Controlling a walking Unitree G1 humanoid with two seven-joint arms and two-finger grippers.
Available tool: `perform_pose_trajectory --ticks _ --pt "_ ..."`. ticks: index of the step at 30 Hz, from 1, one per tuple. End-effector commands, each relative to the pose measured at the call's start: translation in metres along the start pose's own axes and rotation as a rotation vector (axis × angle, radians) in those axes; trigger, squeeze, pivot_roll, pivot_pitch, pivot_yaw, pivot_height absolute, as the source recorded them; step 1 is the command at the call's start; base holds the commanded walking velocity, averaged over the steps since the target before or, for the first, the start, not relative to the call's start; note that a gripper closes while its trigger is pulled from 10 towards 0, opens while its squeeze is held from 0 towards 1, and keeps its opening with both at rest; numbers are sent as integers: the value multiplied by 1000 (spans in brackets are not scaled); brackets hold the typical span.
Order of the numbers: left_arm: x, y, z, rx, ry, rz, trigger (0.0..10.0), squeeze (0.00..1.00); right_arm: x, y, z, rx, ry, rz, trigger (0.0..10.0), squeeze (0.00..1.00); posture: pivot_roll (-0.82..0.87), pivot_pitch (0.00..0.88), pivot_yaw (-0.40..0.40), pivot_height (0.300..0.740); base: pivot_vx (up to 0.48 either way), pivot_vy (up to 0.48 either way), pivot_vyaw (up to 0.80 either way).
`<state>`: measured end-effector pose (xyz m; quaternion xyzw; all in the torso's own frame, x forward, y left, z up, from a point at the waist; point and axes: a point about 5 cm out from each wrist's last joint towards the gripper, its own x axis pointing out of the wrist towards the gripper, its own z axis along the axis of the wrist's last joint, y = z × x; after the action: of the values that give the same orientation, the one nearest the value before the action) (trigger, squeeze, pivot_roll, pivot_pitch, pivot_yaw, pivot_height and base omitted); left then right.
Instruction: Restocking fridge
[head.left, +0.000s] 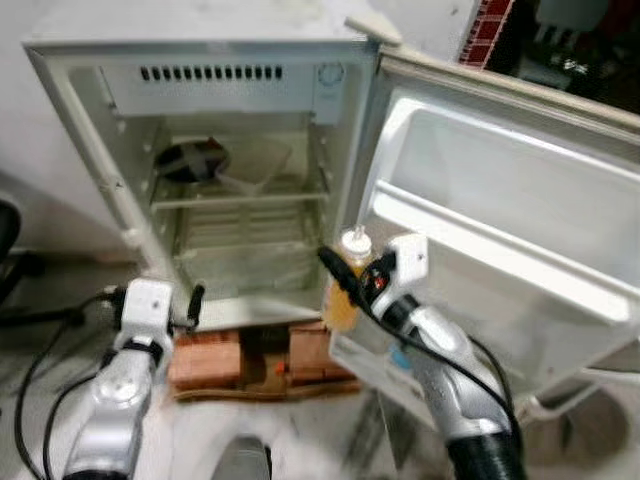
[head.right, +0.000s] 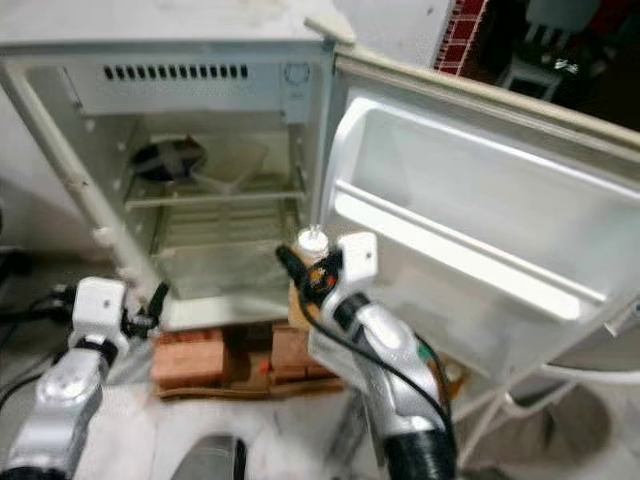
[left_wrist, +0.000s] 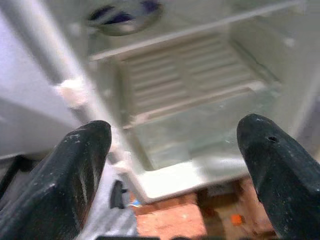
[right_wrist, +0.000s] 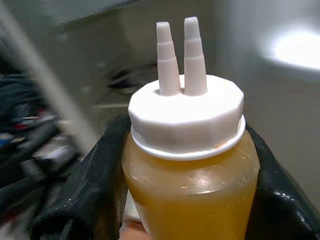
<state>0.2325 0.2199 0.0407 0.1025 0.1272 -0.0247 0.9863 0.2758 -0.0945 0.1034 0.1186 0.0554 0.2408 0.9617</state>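
The squeeze bottle is cut off below by the right wrist picture's edge, and black fingers cover its sides. The dark item on the fridge shelf is too blurred to identify. The fridge door runs off the right edge.

A squeeze bottle of amber-yellow liquid, capped by a white lid with two nozzles, is being held upright between the two black fingers of the right gripper, just in front of the fridge's lower right corner. The small white fridge is standing open on bricks, its door swung wide to the right. A dark bowl is being kept on its upper shelf.
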Motion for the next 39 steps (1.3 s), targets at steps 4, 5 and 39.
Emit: perform_pose_trajectory --ticks 4,5,39 --pt "-11 -5 -2 25 -5 -39 10000 0 -5 -19 -1 -35 13 -133 10000 0 118 28 -31 740 0 0 0" --pt "-11 -5 -2 25 -11 -35 10000 0 -5 -20 -1 -42 15 -145 10000 0 120 29 -33 740 0 0 0" --pt "-4 -4 6 55 -12 6 10000 0 -8 -25 -10 13 30 -270 10000 0 125 55 -24 672 0 0 0"
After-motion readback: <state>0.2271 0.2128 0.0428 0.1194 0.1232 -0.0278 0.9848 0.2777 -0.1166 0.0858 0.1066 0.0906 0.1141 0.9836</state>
